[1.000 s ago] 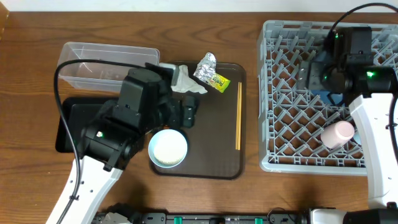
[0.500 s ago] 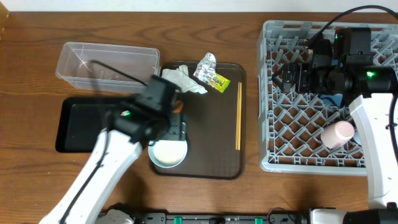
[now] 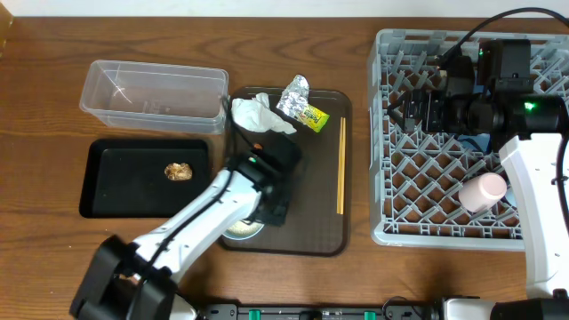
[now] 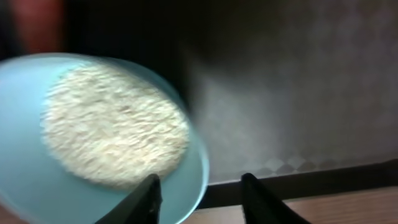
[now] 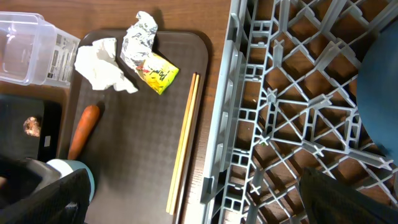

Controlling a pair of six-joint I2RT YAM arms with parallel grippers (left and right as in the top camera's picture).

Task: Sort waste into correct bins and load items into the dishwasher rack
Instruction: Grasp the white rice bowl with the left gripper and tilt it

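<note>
The table (image 3: 53, 80) is brown wood with visible grain and a soft sheen, and toward its far left corner the tub (image 3: 213, 111) is clear smooth plastic beside a black tray (image 3: 116, 182) that looks smooth and faintly shiny. At the middle, the serving tray (image 3: 311, 196) has a dark brown, finely embossed surface, the foil (image 3: 294, 93) is bright crinkled metal, the wrapper (image 3: 312, 116) glossy, the tissue (image 3: 258, 114) soft matt paper and the chopsticks (image 3: 340, 164) pale bare wood. By the right edge the rack (image 3: 378, 151) is matt light-grey plastic.

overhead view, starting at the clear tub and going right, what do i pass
clear tub → white tissue → silver foil → yellow-green wrapper → chopsticks → dishwasher rack
</note>
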